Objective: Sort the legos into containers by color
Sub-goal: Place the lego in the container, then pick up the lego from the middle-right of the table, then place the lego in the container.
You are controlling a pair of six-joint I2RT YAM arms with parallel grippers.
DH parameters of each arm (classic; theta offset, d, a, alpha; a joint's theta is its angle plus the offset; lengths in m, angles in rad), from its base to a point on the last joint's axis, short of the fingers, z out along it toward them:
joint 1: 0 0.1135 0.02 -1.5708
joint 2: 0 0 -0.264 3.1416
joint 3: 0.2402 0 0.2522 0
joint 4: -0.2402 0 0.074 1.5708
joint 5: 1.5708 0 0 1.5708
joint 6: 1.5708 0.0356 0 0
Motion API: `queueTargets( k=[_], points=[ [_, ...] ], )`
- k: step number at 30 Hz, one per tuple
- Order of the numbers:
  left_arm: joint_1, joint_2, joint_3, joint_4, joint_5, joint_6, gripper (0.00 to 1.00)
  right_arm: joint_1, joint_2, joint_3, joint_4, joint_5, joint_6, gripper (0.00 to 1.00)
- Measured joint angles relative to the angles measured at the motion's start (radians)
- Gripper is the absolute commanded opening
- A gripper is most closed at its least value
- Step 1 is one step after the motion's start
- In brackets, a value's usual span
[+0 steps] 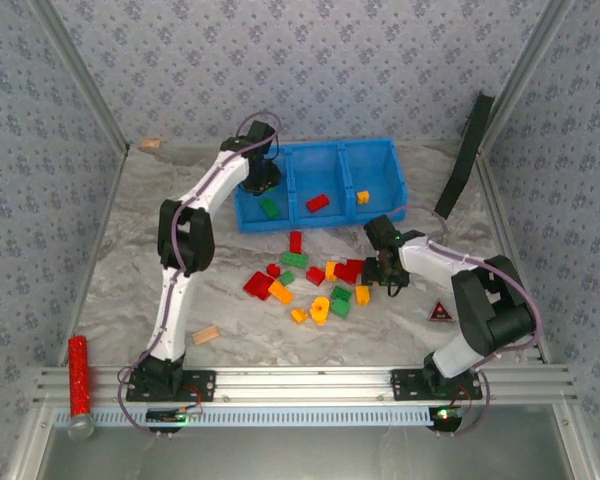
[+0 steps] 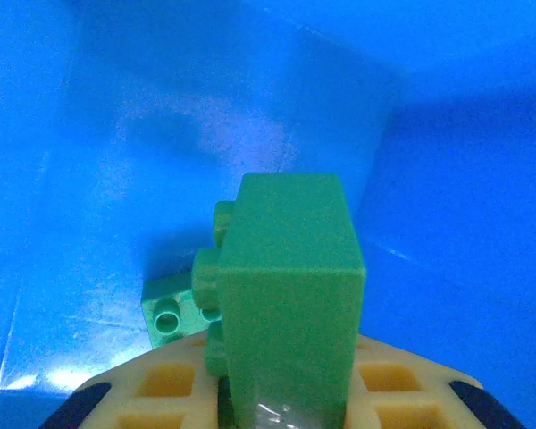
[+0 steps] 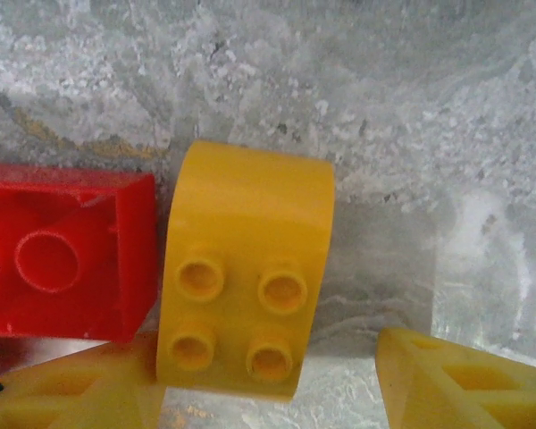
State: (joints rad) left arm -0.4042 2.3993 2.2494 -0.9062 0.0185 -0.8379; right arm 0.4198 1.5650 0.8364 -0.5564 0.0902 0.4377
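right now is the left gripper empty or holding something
Holding: the left gripper clamps a green brick inside the blue tray.

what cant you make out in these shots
Left wrist: the held green brick covers part of a second green brick in the blue tray.
Right wrist: the red brick is cut off by the left edge.
Top external: the left tool hides the brick it holds.

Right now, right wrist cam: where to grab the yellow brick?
Pinch the yellow brick across its two flat long sides, from straight above. Its studs face up, and its far end is rounded, so likely slippery. The red brick crowds one side, so enter carefully.
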Motion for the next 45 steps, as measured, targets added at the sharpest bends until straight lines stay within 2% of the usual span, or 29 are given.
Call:
queueTargets(
  k=[6, 11, 17, 22, 27, 31, 36, 42, 45],
  points=[
    [0.000, 0.049, 0.050, -0.031, 0.009, 0.006, 0.18, 0.000, 0.023, 0.020, -0.003, 0.005, 0.000, 0.61],
    [0.000, 0.070, 0.061, -0.053, 0.015, 0.020, 0.32, 0.000, 0.036, 0.034, -0.006, 0.011, -0.008, 0.53],
    [0.000, 0.071, 0.065, -0.072, 0.018, 0.041, 0.46, -0.003, 0.043, 0.040, -0.002, 0.018, -0.019, 0.38],
    [0.000, 0.069, 0.067, -0.090, 0.019, 0.056, 0.51, -0.009, 0.042, 0.042, -0.004, 0.015, -0.020, 0.30],
    [0.000, 0.039, 0.067, -0.116, 0.019, 0.079, 0.53, -0.035, 0.012, 0.042, -0.016, -0.007, -0.021, 0.26],
    [0.000, -0.044, 0.066, -0.134, 0.020, 0.103, 0.55, -0.065, -0.070, 0.052, -0.059, -0.021, -0.031, 0.25],
    [-0.004, -0.237, -0.012, -0.132, 0.041, 0.142, 0.56, -0.093, -0.128, 0.128, -0.104, -0.027, -0.053, 0.24],
    [-0.059, -0.467, -0.187, -0.142, 0.041, 0.227, 0.57, -0.137, -0.103, 0.293, -0.120, -0.026, -0.112, 0.24],
    [-0.119, -0.568, -0.362, -0.145, 0.035, 0.246, 0.57, -0.151, -0.031, 0.422, -0.116, -0.017, -0.154, 0.24]
  ],
)
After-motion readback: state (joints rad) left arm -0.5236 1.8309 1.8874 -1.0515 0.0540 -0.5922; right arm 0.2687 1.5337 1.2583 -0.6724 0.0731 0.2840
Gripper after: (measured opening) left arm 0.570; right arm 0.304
